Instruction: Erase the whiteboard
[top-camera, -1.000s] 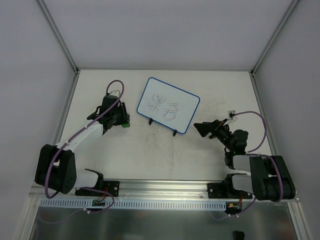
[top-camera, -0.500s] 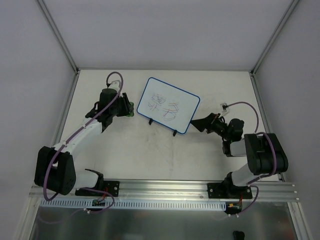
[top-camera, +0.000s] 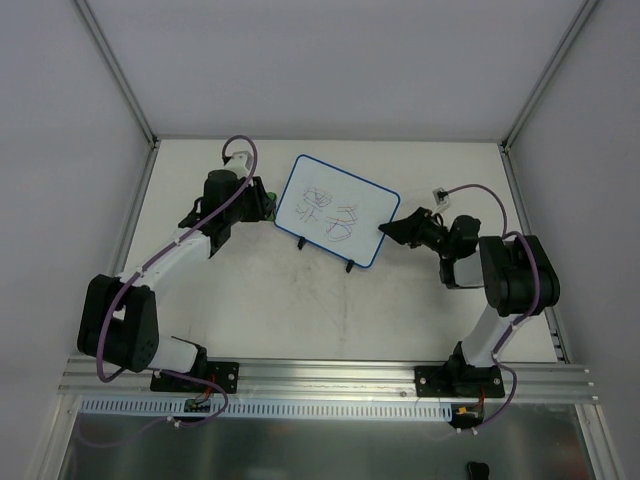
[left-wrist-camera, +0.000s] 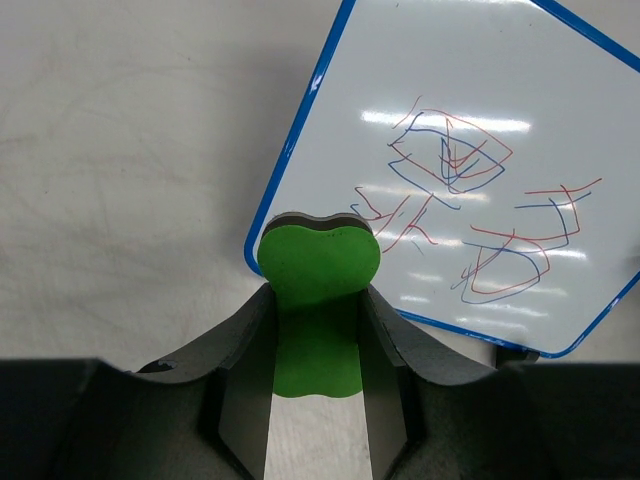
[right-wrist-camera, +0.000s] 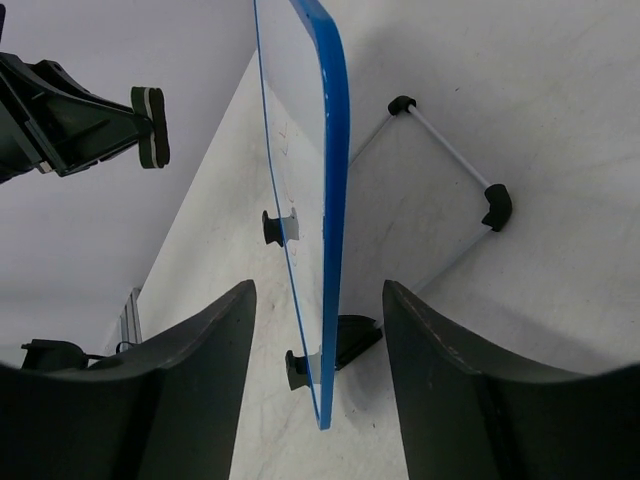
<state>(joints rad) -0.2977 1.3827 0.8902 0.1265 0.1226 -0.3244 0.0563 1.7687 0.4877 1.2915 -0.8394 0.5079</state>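
Note:
The whiteboard (top-camera: 336, 210) stands tilted on two black feet at the table's middle, blue-framed, with red and blue scribbles (left-wrist-camera: 460, 200). My left gripper (top-camera: 262, 205) is shut on a green eraser (left-wrist-camera: 318, 290), held right at the board's left edge and lower left corner. My right gripper (top-camera: 390, 231) is open at the board's right edge. In the right wrist view the board's blue edge (right-wrist-camera: 330, 210) runs between the two fingers (right-wrist-camera: 205, 370) without touching them. The eraser also shows far off in the right wrist view (right-wrist-camera: 152, 125).
The board's wire stand (right-wrist-camera: 450, 160) and black feet (right-wrist-camera: 352, 338) rest on the white table (top-camera: 290, 310). Grey walls enclose the table on three sides. An aluminium rail (top-camera: 320, 378) runs along the near edge.
My left gripper has carried the eraser right and away, up to the board's left edge. My right gripper has moved left and away until its open fingers straddle the board's right edge.

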